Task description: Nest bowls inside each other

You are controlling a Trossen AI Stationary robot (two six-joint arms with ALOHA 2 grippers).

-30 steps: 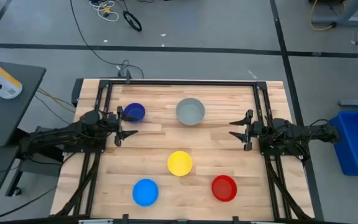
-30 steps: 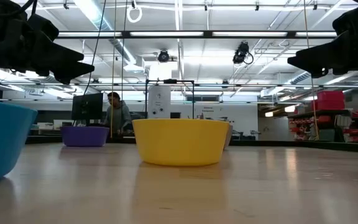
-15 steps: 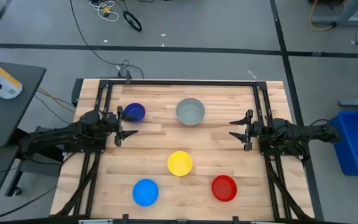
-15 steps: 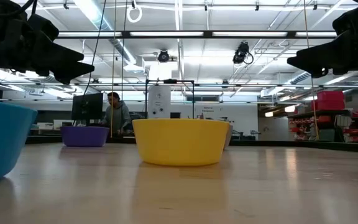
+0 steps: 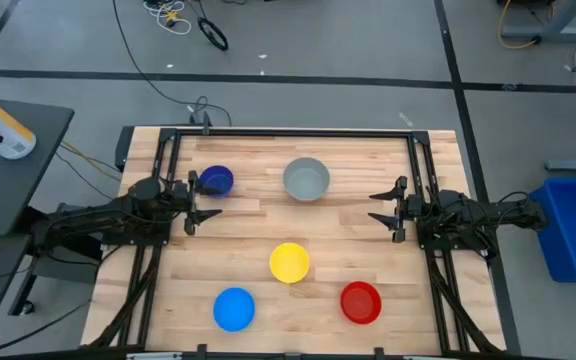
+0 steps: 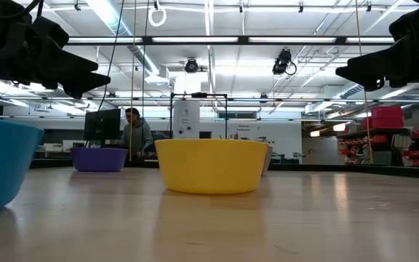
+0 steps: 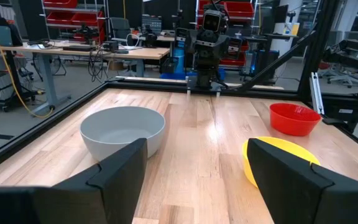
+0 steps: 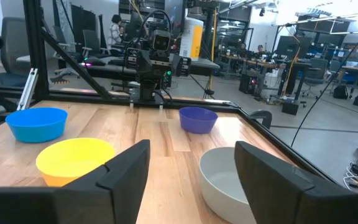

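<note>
Five small round plastic bowls sit apart from one another on the pale wooden counter (image 5: 388, 160), none nested in another. The grey plastic bowl (image 5: 306, 179) stands toward the far edge, near the middle. The dark blue plastic bowl (image 5: 216, 180) is to its left on the same row, just beside the left gripper (image 5: 190, 201). The yellow plastic bowl (image 5: 289, 262) sits near the counter's centre. Along the near edge are the light blue plastic bowl (image 5: 234, 308), to the left, and the red plastic bowl (image 5: 360, 302), to the right. All five stand upright with their openings up.

The left gripper hangs above the counter at its left side, its fingers spread wide and holding nothing; one finger lies close by the dark blue bowl without gripping it. The right gripper (image 5: 386, 207) hangs above the right side, well apart from every bowl, its fingers also spread wide and empty. Both grippers point inward toward the counter's middle, facing each other.

Beyond the counter, the low view shows a workshop room with ceiling lights, and a person (image 6: 136, 133) at a desk behind the dark blue bowl.
</note>
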